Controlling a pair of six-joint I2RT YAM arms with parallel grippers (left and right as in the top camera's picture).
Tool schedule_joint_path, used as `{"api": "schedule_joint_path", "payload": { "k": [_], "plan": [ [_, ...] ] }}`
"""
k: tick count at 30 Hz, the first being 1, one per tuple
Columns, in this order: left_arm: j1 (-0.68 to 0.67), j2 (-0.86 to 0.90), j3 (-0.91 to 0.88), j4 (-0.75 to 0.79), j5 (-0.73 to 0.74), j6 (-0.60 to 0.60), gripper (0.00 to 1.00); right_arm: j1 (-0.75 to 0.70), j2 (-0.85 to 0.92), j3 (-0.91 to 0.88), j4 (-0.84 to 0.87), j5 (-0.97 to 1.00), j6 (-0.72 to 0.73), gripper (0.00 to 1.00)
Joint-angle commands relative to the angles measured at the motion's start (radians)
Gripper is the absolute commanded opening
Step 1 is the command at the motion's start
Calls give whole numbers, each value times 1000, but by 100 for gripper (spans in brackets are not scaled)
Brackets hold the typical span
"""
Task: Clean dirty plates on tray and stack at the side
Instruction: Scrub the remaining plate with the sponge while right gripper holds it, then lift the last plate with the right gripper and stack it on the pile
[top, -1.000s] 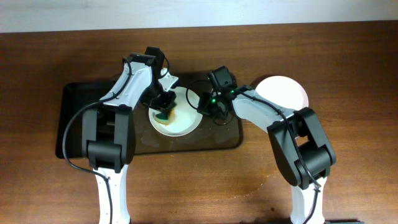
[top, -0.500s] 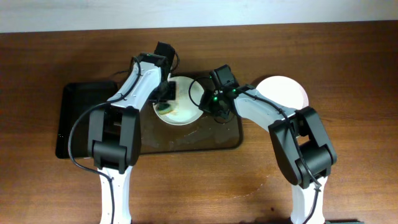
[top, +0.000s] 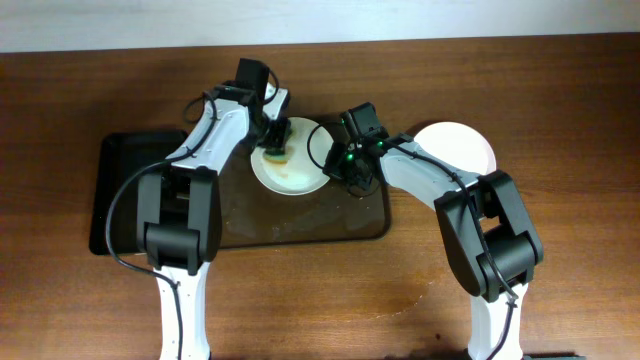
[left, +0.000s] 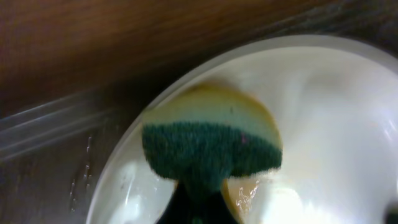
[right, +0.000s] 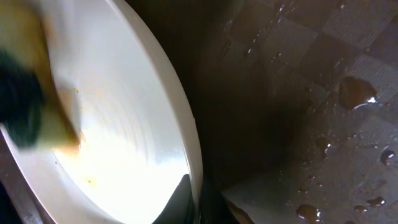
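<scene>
A white plate with yellow-brown streaks sits tilted over the dark brown tray. My right gripper is shut on its right rim; the rim shows between the fingers in the right wrist view. My left gripper is shut on a yellow and green sponge and presses it on the plate's far part. A second white plate lies on the table to the right of the tray. A third plate is not in view.
A smaller black tray lies left of the brown tray. Water drops lie on the brown tray's floor. The wooden table spreads around.
The left gripper with the sponge has moved from the plate's near-left part toward its far edge. The plate has shifted a little toward the far side in the right gripper's hold.
</scene>
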Motion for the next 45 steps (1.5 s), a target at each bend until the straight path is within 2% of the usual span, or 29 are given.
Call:
{"api": "schedule_joint_path", "payload": {
  "k": [1,2,5,8,11,15,18,21,25,29,32,37,40,42,45],
  "plan": [
    [-7,33,-6,101,55,5,1,10,28,-8,-12,10,-25,4],
    [-6,33,2,103,54,-5,0,10,28,-8,-11,4,-35,4],
    [0,25,77,-28,48,-5,1,10,28,-8,-14,4,-35,4],
    [29,-2,248,-318,47,-5,0,9,28,-8,-12,-8,-37,4],
    [101,-43,464,-568,-2,-80,0,3,23,3,-12,-102,-105,4],
    [196,-57,626,-678,-3,-80,1,-7,-35,4,-43,-117,-167,4],
    [294,-56,644,-689,-2,-80,1,-6,-139,4,-116,-34,-217,4],
    [362,-55,621,-688,-2,-80,1,23,-256,4,-217,154,-283,4],
    [401,-53,546,-640,-2,-80,1,146,-378,4,-306,668,-333,4],
    [401,-53,452,-582,-3,-80,0,331,-371,3,-318,1201,-399,4],
    [401,-53,393,-545,-3,-84,1,438,-333,3,-275,1511,-421,4],
    [401,-53,380,-529,-3,-84,0,517,-320,3,-160,1694,-537,4],
    [401,-53,380,-525,-2,-84,1,539,-321,4,-24,1873,-653,4],
    [401,-53,380,-525,-2,-84,0,545,-321,4,58,1899,-760,4],
    [401,-53,380,-525,-2,-84,0,545,-321,4,132,1899,-829,4]
  ]
}}
